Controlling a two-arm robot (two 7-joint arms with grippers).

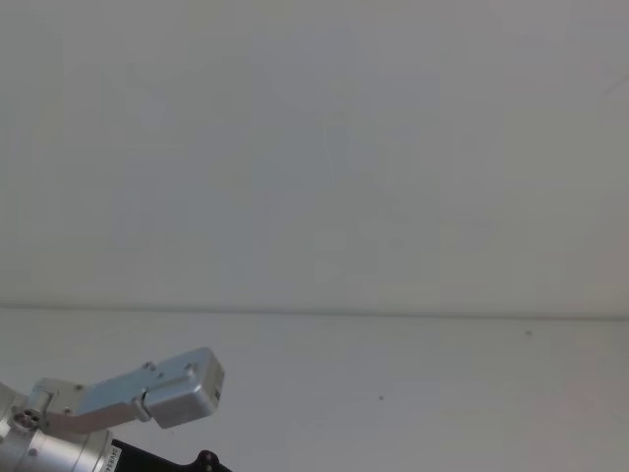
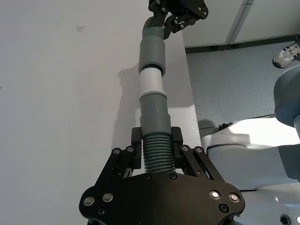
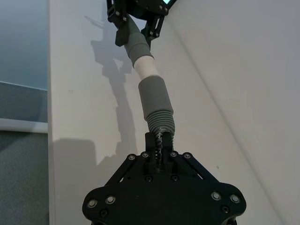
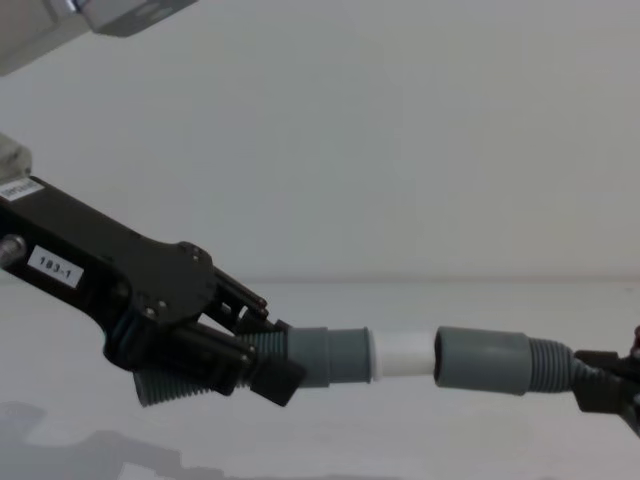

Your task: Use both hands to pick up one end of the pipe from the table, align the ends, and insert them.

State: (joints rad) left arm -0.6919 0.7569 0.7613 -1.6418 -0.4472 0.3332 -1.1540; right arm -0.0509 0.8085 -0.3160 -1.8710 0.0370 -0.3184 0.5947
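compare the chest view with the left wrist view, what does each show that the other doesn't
Chest view alone: the white "183-1" label on the left arm, and the pipes seen side-on, level above the table.

Left wrist view alone: a grey floor past the table edge, a shoe on it, and part of the robot's white body.

Both: the left gripper shut on the ribbed part of one pipe, whose white tip enters the grey collar of the other, which the right gripper holds.

Left pipe piece (image 4: 320, 357) tip (image 4: 403, 354) meets right piece's collar mouth (image 4: 482, 360), above table (image 4: 400, 440).
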